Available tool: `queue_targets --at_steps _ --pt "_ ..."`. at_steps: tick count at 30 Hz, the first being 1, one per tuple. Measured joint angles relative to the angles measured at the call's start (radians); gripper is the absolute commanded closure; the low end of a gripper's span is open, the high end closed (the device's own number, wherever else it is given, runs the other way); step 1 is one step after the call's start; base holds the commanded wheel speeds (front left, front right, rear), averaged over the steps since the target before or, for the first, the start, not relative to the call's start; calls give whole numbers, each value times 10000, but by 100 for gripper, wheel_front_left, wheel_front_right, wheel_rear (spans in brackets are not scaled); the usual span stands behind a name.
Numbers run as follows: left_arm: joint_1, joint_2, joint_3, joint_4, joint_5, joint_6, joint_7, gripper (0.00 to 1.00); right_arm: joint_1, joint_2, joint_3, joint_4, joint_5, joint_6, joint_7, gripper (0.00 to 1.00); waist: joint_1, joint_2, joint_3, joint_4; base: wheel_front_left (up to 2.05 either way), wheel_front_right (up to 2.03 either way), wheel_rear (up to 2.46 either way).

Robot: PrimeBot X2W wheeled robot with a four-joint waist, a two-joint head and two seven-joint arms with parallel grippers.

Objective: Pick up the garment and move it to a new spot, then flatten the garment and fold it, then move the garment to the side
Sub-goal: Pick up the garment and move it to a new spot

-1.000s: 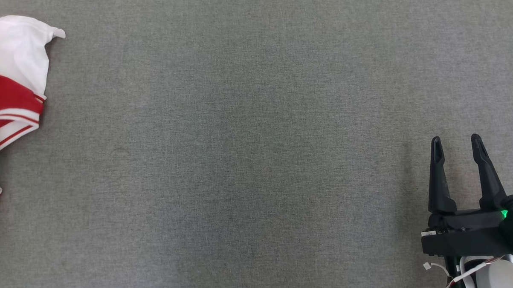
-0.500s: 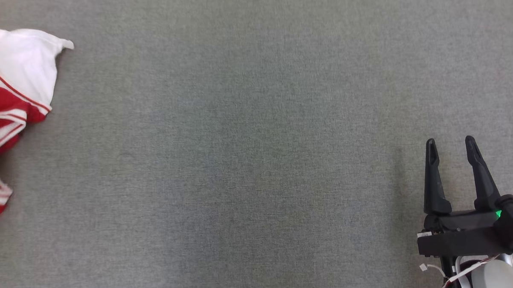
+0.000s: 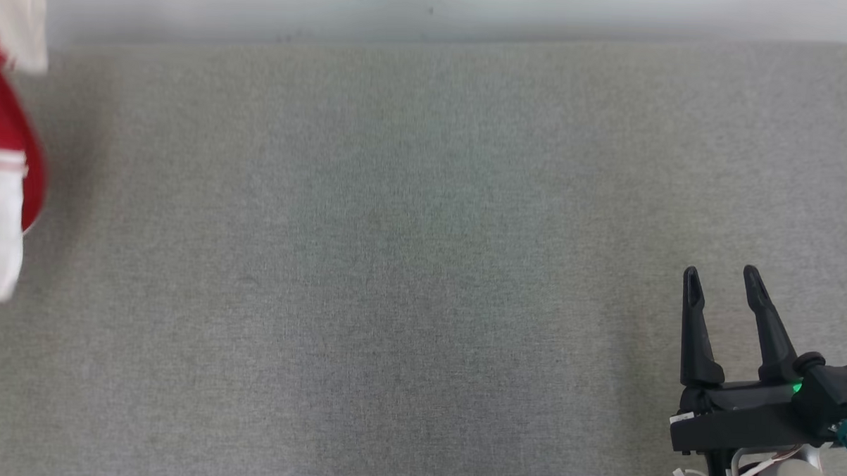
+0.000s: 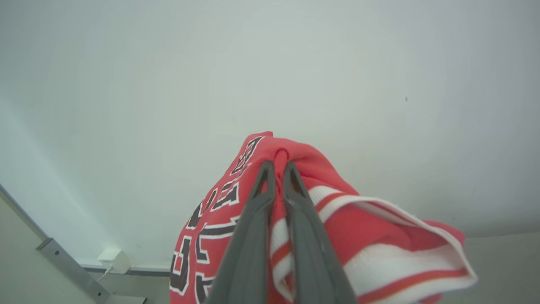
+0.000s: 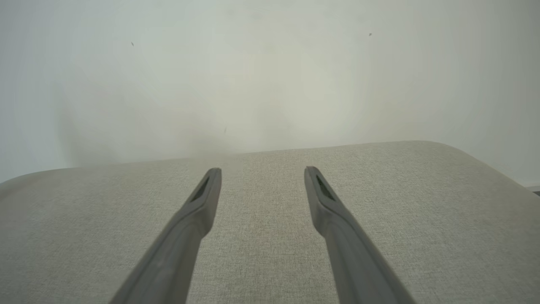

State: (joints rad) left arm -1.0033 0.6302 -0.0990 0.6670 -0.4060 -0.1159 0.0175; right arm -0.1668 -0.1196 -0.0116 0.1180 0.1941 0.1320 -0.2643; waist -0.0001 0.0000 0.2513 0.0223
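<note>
The garment point(image 4: 358, 236) is a red and white jersey with black lettering. My left gripper point(image 4: 278, 166) is shut on a red fold of it and holds it up against a pale wall. At the left edge of the head view the garment point(image 3: 3, 160) hangs blurred above the grey table point(image 3: 422, 266). My right gripper point(image 3: 721, 280) stands open at the lower right, low over the cloth-covered top, with nothing between its fingers. The right wrist view shows that right gripper point(image 5: 262, 173) pointing toward the table's far edge.
A pale wall point(image 3: 431, 9) runs behind the table's far edge. In the left wrist view a white plug or adapter point(image 4: 113, 259) sits low on the wall beside a metal strip point(image 4: 71, 270). The table's rounded far right corner point(image 5: 460, 154) is well ahead of my right gripper.
The garment has gone from lying crumpled on the table's left to hanging lifted at the left edge. The head camera has tilted up, so the far edge and wall now show.
</note>
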Motion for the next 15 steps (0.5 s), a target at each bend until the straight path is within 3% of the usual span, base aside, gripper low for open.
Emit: queue_targets --at_steps 7,15 --pt "-1002 -617 -790 -2533 82 -2 859 100 188 253 -40 127 144 -2 0 0 -1 -1 -589 -227 0 0 0" --pt "-1389 -2132 -1927 -4188 -341 -48 1900 100 247 522 161 247 288 -2 0 0 -1 -1 -876 -1236 0 0 0"
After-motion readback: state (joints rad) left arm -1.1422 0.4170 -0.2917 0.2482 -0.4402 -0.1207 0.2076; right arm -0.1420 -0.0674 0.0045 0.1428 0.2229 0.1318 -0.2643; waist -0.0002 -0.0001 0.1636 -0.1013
